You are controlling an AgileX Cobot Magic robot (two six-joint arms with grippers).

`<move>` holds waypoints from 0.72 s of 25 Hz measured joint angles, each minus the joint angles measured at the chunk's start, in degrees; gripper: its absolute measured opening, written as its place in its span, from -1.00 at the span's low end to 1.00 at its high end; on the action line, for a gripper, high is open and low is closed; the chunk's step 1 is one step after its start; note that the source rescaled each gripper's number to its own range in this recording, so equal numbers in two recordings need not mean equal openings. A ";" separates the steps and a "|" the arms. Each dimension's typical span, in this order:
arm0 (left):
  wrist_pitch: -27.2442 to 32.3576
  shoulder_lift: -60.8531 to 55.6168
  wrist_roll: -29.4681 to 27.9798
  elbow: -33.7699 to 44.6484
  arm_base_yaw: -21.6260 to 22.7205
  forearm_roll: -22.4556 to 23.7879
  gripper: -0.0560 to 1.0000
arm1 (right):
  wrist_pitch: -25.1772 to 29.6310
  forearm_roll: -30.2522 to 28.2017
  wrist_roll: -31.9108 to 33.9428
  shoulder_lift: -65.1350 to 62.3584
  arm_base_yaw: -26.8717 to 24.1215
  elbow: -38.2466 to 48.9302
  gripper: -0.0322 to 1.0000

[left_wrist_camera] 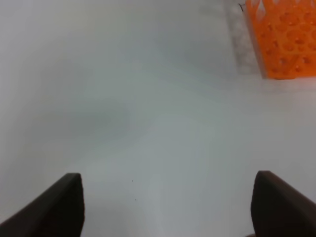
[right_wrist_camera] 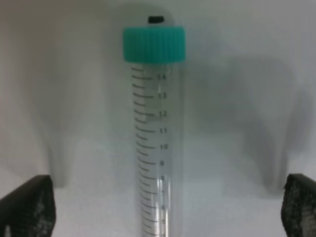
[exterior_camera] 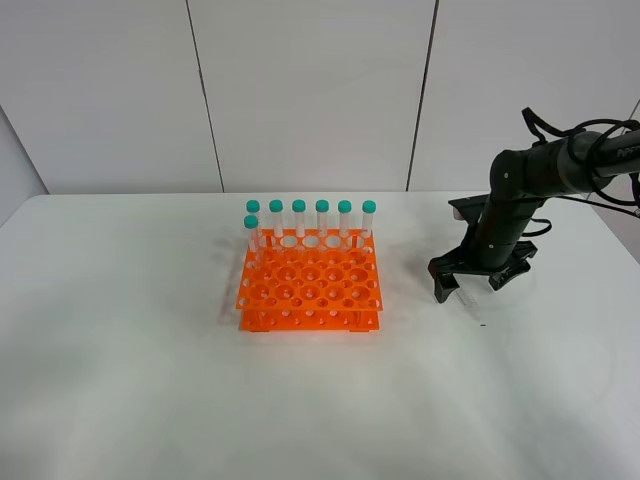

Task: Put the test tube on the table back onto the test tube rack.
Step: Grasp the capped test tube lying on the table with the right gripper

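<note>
On the table the grasp step is in hand: the test tube is not yet taken up
The test tube rack is set well apart from the fingers of the right gripper, which are spread wide and empty; the tube is laid flat between them, untouched. The left gripper is likewise spread open, nothing between its fingers. A descent and a centred closing on the tube's body are judged to be called for next
</note>
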 joint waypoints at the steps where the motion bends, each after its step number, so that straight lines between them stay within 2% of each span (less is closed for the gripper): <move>1: 0.00 0.00 0.00 0.00 0.00 0.00 1.00 | 0.00 0.00 0.00 0.00 0.00 0.00 1.00; 12: 0.00 0.00 0.00 0.00 0.00 0.00 1.00 | 0.23 -0.39 -0.05 1.37 0.00 -0.13 1.00; 13: 0.00 0.00 0.00 0.00 0.00 0.00 1.00 | 0.23 -0.39 -0.05 1.37 0.00 -0.17 0.92; 15: 0.00 0.00 0.00 0.00 0.00 0.00 1.00 | 0.40 -0.39 -0.05 1.43 0.00 -0.17 0.49; 18: 0.00 0.00 0.00 0.00 0.00 0.00 1.00 | 0.49 -0.39 -0.05 1.43 0.00 -0.17 -0.66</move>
